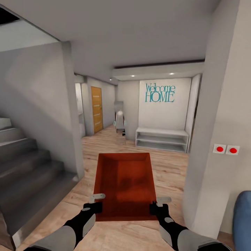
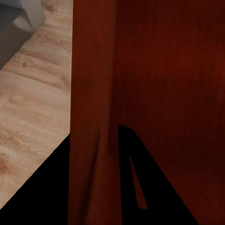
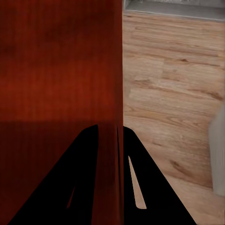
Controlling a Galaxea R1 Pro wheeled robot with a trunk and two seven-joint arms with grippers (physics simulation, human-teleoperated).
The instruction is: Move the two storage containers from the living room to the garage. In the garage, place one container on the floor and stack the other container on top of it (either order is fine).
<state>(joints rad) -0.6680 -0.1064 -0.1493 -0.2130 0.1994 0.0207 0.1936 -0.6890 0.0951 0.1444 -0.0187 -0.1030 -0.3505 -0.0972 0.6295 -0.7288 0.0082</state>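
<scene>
carrying: one storage container [image 1: 125, 184], open-top, held in front of me, in line with the Welcome HOME wall [image 1: 160, 93]
left gripper [image 1: 93, 207]: clenched on container's left wall
right gripper [image 1: 157, 208]: clenched on its right wall
location: wood-plank hallway, stairs [image 1: 28, 167] left of the container, not in garage
done: first bin picked up
left: reach garage, set down, fetch second bin, stack

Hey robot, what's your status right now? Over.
Left gripper and right gripper each clamped on a side wall of one storage container. Carried over wood floor. Hallway ahead open; stairs left.
</scene>
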